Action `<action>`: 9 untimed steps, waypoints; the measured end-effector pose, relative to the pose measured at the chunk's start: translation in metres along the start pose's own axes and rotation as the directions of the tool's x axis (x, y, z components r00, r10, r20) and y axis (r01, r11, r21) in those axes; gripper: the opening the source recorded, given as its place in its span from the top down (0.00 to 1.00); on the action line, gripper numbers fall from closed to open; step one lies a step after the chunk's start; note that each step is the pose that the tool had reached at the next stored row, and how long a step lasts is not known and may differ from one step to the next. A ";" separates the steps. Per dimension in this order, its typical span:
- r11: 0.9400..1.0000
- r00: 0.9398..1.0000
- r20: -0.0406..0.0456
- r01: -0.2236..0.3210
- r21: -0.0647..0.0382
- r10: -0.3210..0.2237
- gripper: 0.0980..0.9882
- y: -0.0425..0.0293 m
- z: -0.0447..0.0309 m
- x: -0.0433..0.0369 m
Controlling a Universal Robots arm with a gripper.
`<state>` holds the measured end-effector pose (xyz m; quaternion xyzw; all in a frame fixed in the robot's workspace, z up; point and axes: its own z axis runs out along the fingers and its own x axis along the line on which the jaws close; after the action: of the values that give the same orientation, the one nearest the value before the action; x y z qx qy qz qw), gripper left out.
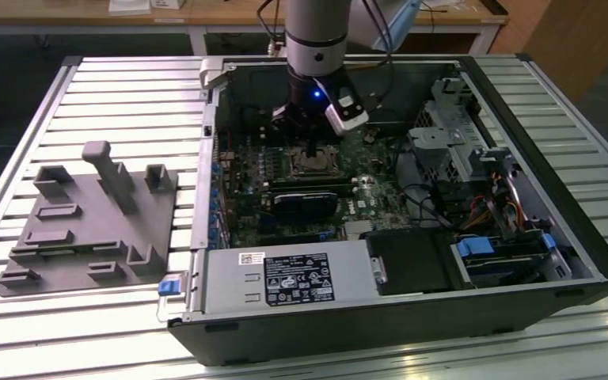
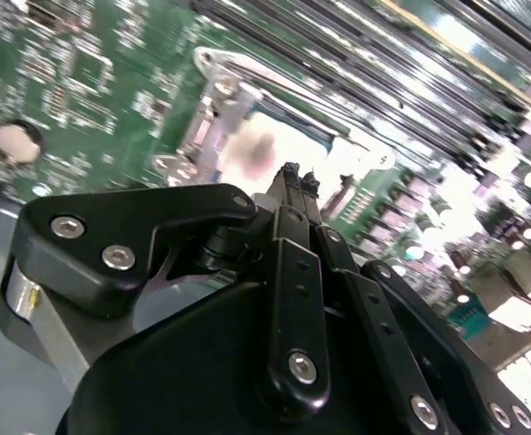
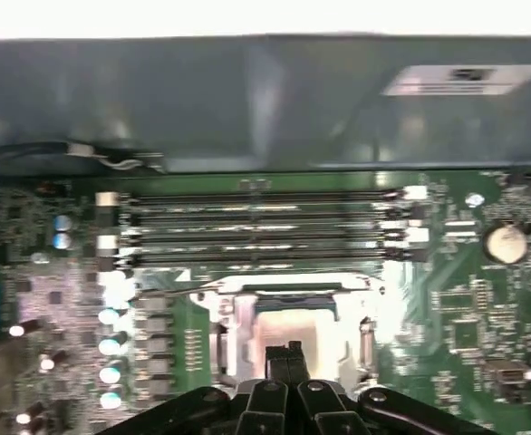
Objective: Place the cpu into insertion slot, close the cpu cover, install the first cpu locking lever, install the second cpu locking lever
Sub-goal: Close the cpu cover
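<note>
First wrist view: gripper (image 3: pixel 284 355) fingertips pressed together, nothing visible between them, poised directly over the insertion slot (image 3: pixel 293 304). The cpu (image 3: pixel 294 328) lies in the slot, its silvery top showing just beyond the tips. The cpu cover (image 3: pixel 232 319) looks folded down around it. One locking lever (image 3: pixel 170 293) runs parallel to the memory slots (image 3: pixel 256 227); cannot tell whether it is latched. Judgement: the work lies straight below the tips. The fingers hide the near socket edge.
</note>
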<state>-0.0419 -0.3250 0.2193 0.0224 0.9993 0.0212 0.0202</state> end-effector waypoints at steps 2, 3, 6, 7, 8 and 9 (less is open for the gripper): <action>1.000 1.000 0.000 0.000 0.000 0.000 0.99 0.0002 0.0002 -0.0053; 1.000 1.000 0.000 0.000 0.000 0.000 0.99 0.0003 0.0003 -0.0070; 1.000 1.000 0.000 0.000 0.000 0.000 0.99 0.0003 -0.0002 -0.0077; 1.000 1.000 0.000 0.000 0.000 0.000 0.99 0.0004 -0.0011 -0.0077; 1.000 1.000 0.000 0.000 0.000 0.000 0.99 0.0005 -0.0028 -0.0078; 1.000 1.000 0.000 0.000 0.000 0.000 0.99 0.0006 -0.0050 -0.0079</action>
<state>-0.0342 -0.3250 0.2246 0.0225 0.9993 0.0212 0.0200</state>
